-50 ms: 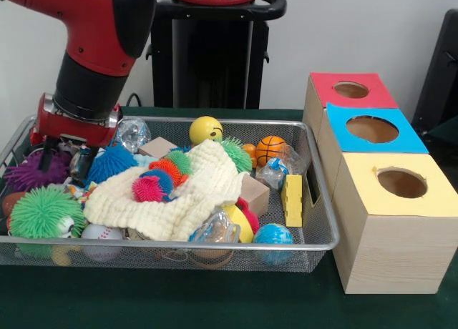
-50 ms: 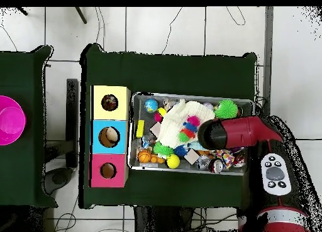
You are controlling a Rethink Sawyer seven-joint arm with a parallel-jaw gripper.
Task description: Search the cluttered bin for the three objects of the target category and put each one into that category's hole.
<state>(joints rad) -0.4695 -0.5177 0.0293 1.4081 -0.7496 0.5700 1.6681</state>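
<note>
No legible brand, label or writing anywhere.

Front view, left to right. Red and black arm point(image 1: 100, 36) descending at 10 o'clock into wire mesh bin point(image 1: 318, 236) on green tabletop point(image 1: 215, 300). Tool point(image 1: 63, 168) lowered among toys at bin's 9 o'clock end, dark fingers point(image 1: 47, 157) beside purple spiky ball point(image 1: 32, 173) and blue spiky ball point(image 1: 111, 162); spread and grasp impossible to tell.

Bin contents: green spiky ball point(image 1: 43, 211) at 8 o'clock, baseball point(image 1: 102, 236) just beside it; cream cloth point(image 1: 179, 197) draped over centre, pink spiky ball point(image 1: 148, 189) and orange, green and blue spiky pieces lying on it. Yellow smiley ball point(image 1: 206, 130) at 12 o'clock; wooden block point(image 1: 157, 147) near it. Mini basketball point(image 1: 270, 150) at 2 o'clock, clear plastic-wrapped item point(image 1: 273, 175) touching it. Yellow cheese wedge point(image 1: 292, 200) upright at 3 o'clock; globe ball point(image 1: 273, 237) at 5 o'clock.

Right of bin, touching it: three wooden boxes in a row, each with round hole on top: red box point(image 1: 351, 93) farthest, blue box point(image 1: 372, 130) in the middle, yellow box point(image 1: 401, 189) nearest.

Overhead view: pink bowl point(image 2: 11, 120) on separate surface at 9 o'clock, well apart.
</note>
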